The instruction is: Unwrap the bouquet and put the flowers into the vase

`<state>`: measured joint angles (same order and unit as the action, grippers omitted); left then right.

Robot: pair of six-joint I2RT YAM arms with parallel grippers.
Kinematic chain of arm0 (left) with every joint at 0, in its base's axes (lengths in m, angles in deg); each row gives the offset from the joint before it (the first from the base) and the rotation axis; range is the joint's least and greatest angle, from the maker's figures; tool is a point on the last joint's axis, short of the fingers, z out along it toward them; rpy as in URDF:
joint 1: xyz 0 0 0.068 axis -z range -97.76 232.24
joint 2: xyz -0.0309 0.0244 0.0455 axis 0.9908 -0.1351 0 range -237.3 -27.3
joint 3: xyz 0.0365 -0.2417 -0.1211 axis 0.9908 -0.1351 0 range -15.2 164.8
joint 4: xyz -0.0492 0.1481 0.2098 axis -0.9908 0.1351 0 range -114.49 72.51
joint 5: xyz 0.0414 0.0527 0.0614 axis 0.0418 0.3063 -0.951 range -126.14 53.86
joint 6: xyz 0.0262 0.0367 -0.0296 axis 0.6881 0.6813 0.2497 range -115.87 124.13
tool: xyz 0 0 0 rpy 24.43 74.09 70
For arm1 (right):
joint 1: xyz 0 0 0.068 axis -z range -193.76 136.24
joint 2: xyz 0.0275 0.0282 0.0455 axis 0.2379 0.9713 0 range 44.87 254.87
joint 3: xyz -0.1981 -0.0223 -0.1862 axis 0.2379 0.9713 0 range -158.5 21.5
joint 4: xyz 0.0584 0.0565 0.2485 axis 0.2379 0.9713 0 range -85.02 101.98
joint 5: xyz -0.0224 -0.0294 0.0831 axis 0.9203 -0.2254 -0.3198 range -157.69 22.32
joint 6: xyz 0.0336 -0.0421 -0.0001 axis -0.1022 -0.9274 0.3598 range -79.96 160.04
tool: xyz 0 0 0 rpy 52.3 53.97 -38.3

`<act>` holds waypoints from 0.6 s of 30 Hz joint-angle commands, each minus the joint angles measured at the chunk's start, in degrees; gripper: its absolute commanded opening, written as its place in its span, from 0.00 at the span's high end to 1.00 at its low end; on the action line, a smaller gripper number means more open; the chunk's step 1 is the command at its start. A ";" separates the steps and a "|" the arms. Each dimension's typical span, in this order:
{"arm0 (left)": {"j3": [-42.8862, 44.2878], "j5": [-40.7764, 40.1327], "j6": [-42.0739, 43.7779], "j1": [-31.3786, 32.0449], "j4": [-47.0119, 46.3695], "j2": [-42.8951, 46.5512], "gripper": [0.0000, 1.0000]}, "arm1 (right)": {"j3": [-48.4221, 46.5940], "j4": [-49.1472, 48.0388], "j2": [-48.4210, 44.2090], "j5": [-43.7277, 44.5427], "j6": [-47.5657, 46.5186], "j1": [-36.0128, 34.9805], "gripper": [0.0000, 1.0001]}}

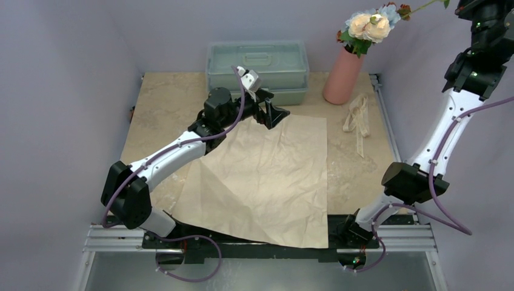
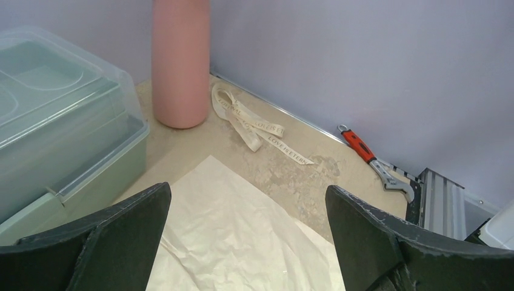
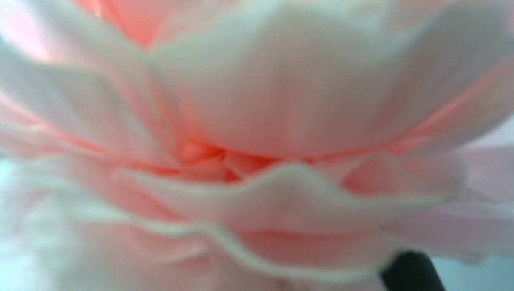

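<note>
REMOTE RIG, OVERHEAD VIEW: The salmon-pink, slightly tapered matte vase (image 1: 341, 77) stands at the upper right of my frame on the beige marbled tabletop (image 1: 163, 103). Cream, pale blue and rust artificial flowers (image 1: 371, 26) are bunched at its mouth. My right claw (image 1: 468, 7) sits in the top right corner, pinched tight on a thin green stem (image 1: 427, 6) that slants up from the bunch. Its wrist camera is filled with the blurred petals of a pink bloom (image 3: 254, 121), and one dark fingertip (image 3: 407, 274) shows at lower right. My left claw (image 1: 270, 115) hovers at mid-frame, jaws spread wide and holding nothing, above the far corner of a flat, creased tan kraft paper sheet (image 1: 273, 176). A loose beige printed ribbon (image 1: 357, 115) lies just right of the paper, near the vase's foot. A grey-green lidded plastic box (image 1: 257, 65) stands left of the vase, apart from it. In my left wrist view, a red-handled wrench (image 2: 363, 148) lies along the wall at right.
</note>
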<state>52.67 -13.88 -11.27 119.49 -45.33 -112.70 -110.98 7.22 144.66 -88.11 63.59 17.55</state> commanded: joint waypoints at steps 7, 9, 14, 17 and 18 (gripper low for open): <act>1.15 -0.25 0.81 -1.03 -0.69 -0.47 0.00 | 0.06 1.00 0.02 2.46 -3.96 -4.21 1.00; 0.87 -0.53 0.79 -1.19 -0.69 -0.32 0.00 | 0.19 1.45 0.26 3.02 -5.00 -4.81 1.00; 0.47 -0.68 0.90 -1.35 -0.78 -0.20 0.00 | 0.86 3.16 0.50 4.56 -8.03 -5.89 1.00; 0.37 -0.64 0.98 -1.45 -0.87 -0.33 0.00 | 1.96 3.83 0.34 5.05 -9.33 -6.23 1.00; 0.33 -0.64 0.96 -1.41 -0.93 -0.46 0.00 | 2.45 3.67 0.25 4.97 -9.58 -6.26 1.00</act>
<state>52.67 -14.01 -11.27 118.62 -44.52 -113.71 -109.67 11.02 145.11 -85.31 57.23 11.73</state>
